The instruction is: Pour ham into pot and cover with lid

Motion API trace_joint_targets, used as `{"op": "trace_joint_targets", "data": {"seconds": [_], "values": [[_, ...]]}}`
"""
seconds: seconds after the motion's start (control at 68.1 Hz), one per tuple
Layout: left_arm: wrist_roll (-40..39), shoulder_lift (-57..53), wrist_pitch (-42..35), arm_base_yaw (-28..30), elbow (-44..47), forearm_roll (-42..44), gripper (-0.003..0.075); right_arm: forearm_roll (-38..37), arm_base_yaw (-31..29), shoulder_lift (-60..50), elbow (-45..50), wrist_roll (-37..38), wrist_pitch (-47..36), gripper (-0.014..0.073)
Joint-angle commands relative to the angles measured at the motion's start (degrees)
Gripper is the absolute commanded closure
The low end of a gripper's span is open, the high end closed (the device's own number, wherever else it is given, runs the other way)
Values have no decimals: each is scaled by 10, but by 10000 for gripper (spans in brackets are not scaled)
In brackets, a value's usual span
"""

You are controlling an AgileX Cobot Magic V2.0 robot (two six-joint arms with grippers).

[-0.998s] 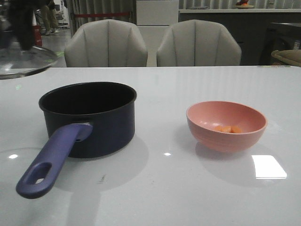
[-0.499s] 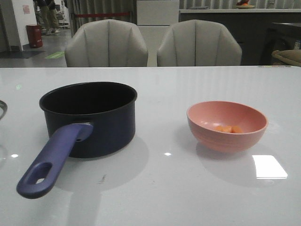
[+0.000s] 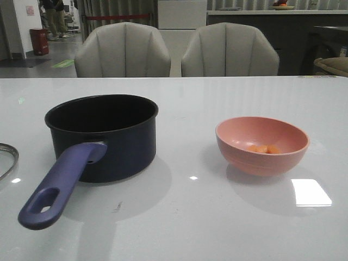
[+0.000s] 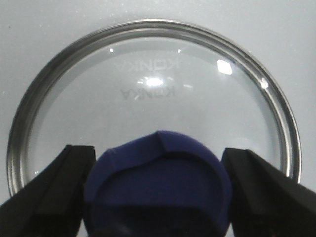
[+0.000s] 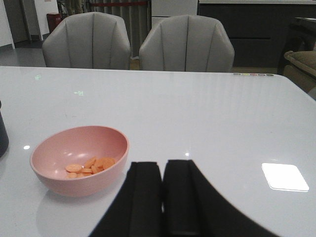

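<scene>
A: Pot (image 3: 103, 136) stands empty and uncovered on the white tabletop (image 3: 185, 217); ham (image 3: 263, 148) is in the pink bowl (image 3: 262, 144) to its right.

B: And the lid (image 4: 153, 94)?

A: Flat on the tabletop at far left. The left end effector (image 4: 157, 192) straddles its blue knob (image 4: 157, 187), fingers just beside it; whether they grip, I cannot tell. The right end effector (image 5: 163, 192) is closed and empty.

B: Next?

A: Likely pouring: the right arm must open and grasp the bowl.
</scene>
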Motion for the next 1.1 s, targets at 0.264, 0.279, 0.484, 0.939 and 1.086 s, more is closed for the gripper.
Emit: {"op": "trace_joint_targets", "data": {"seconds": [0.264,0.279,0.484,0.939,1.086], "values": [[2,-76,6,-15,-42,-5,95,-9,0,-12,-2,-4,-46,447],[2,-76,6,-15,-42,-5,95,-9,0,-12,-2,-4,-46,447],[2,-206,-3,-54,-32,-5,95,-9,0,-12,-2,-4,-46,447],[2,-522,-34,-110,120,-11,95,-9,0,-11,-2,-4,-46,447],[2,-655,-59,-115,189,-21,95,-9,0,-11,-2,-4,-46,447]]}}
